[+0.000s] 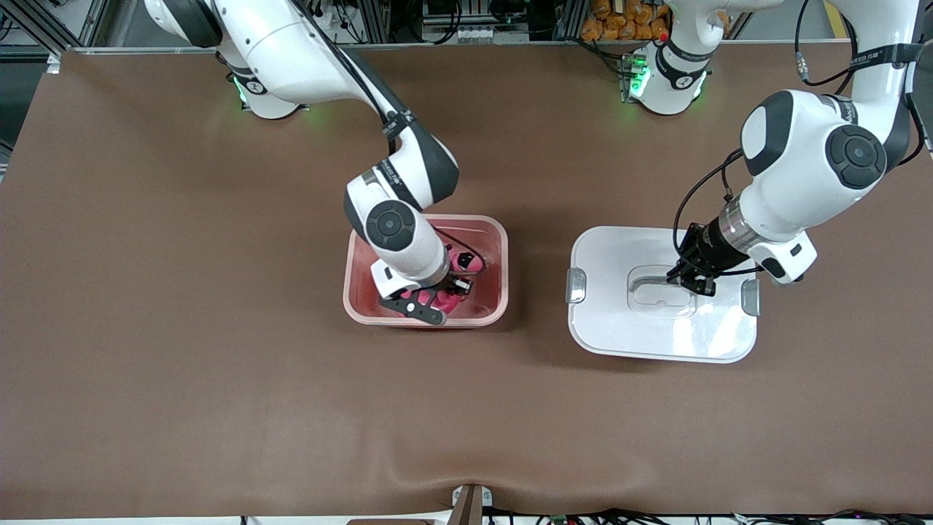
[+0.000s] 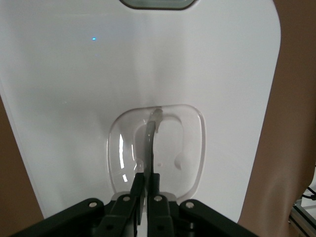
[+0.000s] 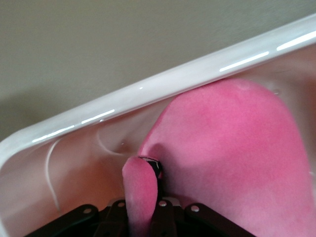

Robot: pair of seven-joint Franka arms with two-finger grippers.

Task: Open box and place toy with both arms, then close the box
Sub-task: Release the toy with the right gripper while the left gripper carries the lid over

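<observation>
brown table cover (image 1: 219,364), orange items (image 1: 619,22)

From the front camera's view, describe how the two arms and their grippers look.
Both arms are glossy white with rounded links, dark grey joint caps and green-lit bases. The right arm carries a black cable clipped along its link. The left arm has looping black cables and a silvery wrist ring. The left gripper and the right gripper are black, with small screws showing on their slim fingers.

One open box (image 1: 426,226), one lid (image 1: 605,335) (held separately), one toy (image 1: 463,262), two arms
</observation>
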